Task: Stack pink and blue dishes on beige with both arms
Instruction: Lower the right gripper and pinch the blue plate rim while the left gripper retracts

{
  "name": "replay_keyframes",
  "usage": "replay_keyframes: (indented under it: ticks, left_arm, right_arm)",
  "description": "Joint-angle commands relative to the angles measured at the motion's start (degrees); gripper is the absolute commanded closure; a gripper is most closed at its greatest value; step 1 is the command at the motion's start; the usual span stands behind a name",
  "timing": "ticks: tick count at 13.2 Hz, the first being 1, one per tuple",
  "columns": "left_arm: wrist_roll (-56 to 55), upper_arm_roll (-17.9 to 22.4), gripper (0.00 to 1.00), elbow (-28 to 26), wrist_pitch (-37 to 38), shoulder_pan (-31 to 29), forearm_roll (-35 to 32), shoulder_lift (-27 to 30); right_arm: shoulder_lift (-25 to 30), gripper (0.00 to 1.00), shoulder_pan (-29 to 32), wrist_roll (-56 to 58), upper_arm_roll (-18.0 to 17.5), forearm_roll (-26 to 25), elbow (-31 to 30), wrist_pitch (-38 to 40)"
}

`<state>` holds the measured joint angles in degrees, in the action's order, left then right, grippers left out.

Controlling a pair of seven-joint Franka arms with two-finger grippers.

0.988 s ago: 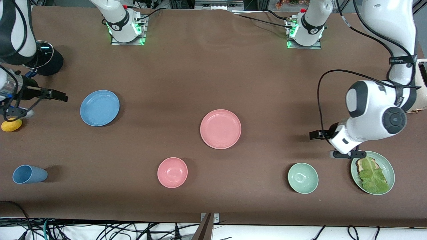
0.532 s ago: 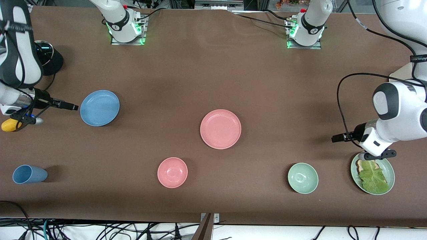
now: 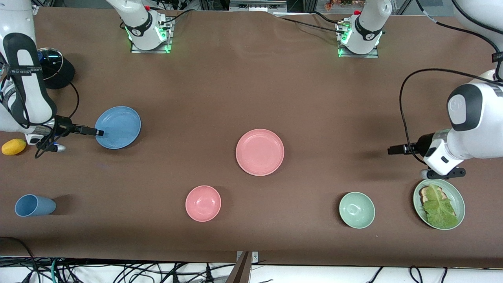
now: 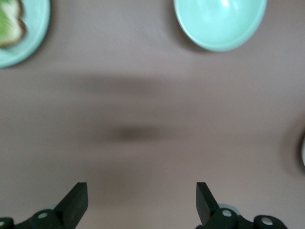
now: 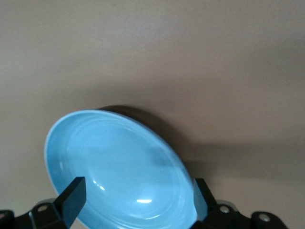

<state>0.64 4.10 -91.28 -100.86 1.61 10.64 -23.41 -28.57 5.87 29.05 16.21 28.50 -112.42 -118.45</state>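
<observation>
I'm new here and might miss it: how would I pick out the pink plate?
Look at the middle of the brown table. The pink plate lies there alone, wide and shallow. The pink bowl, nearer the front camera, is smaller and deeper.

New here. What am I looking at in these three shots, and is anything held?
Two white robot arms work at a brown table. The wide shot comes from a high camera facing them; the other two come from cameras on their wrists. The right pincer is open at the blue plate's edge, its fingers either side of the rim. The left pincer is open over bare table near the lettuce plate. Nothing is held. Also there: pink plate, pink bowl, green bowl, blue cup.
</observation>
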Motion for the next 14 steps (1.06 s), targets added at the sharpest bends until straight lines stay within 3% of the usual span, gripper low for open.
replay_keyframes:
  ticks: [1, 9, 13, 14]
  left_arm:
    - [0.32, -1.29, 0.0, 0.3, 1.81, -0.55, -5.08, 1.34]
    - [0.23, -1.03, 0.0, 2.86, 4.08, -1.26, -5.89, 10.74]
    - [0.23, -0.94, 0.0, 2.86, 4.62, -1.35, -5.98, 13.55]
    - [0.15, -0.94, 0.0, 2.94, 4.62, -1.26, -5.9, 14.69]
  right_arm:
    - [-0.96, 0.0, 0.72, 2.85, -0.56, 1.21, 1.06, 0.24]
    - [-3.69, 0.06, 2.83, 14.97, -0.56, 1.21, 0.97, 1.64]
    - [-3.69, 0.45, 2.48, 17.16, -0.65, 0.6, 0.97, 2.0]
    - [-3.69, 0.47, 2.47, 18.4, -0.65, 0.51, 1.06, 1.91]
